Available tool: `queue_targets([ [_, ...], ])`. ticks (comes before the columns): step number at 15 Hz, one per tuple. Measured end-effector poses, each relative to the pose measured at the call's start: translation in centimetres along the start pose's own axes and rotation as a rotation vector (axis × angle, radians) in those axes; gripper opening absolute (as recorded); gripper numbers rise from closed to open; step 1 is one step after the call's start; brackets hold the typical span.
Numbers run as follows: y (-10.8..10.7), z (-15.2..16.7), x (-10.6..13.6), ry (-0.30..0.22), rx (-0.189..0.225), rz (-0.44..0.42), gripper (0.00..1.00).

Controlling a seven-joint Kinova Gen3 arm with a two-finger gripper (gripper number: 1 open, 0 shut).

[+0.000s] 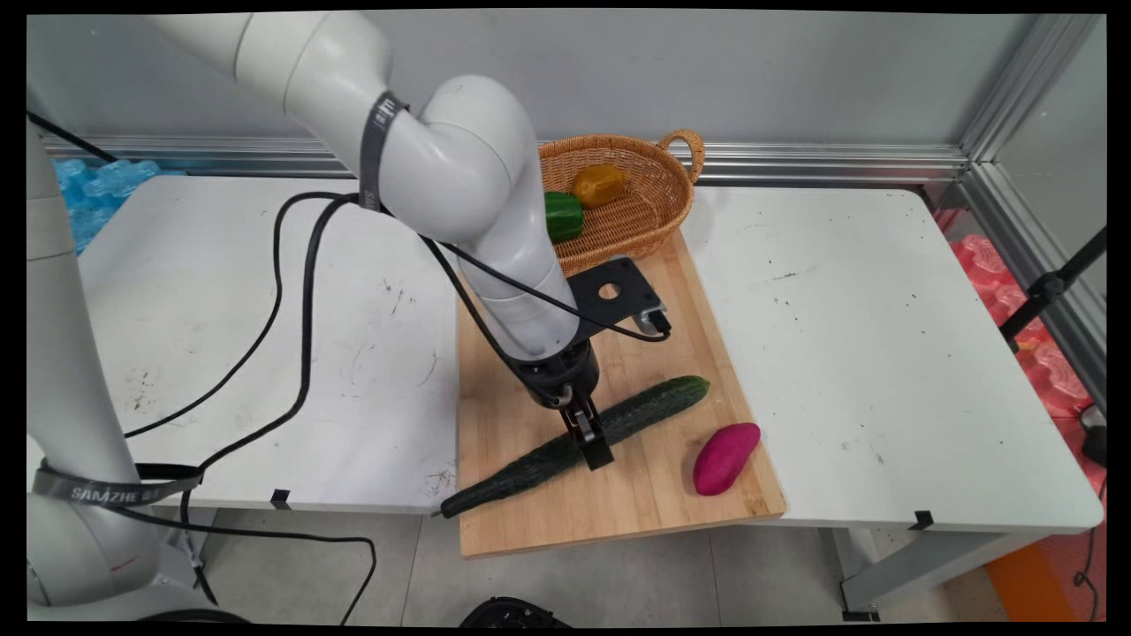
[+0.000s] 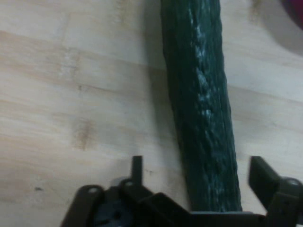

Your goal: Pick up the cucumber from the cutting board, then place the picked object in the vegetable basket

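We have the gripper (image 2: 196,177) low over the cucumber (image 2: 201,104), fingers (image 2: 137,168) spread either side (not yet touching), so centring matters.

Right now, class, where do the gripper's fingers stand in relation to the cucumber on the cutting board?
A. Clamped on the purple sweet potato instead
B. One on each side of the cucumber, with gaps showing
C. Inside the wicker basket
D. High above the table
B: in the hand view the fingers flank the cucumber with board visible between, so the gripper is open astride it.
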Motion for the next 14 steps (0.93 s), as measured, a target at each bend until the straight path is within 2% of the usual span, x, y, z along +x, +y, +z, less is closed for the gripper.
queue_targets([
  [1,0.1,0.1,0.0,-0.002,0.003,-0.003,0.0],
  [9,0.1,-0.7,0.0,0.004,0.02,0.0,0.0],
  [14,-1.6,-3.9,0.2,0.035,0.047,0.01,0.0],
])
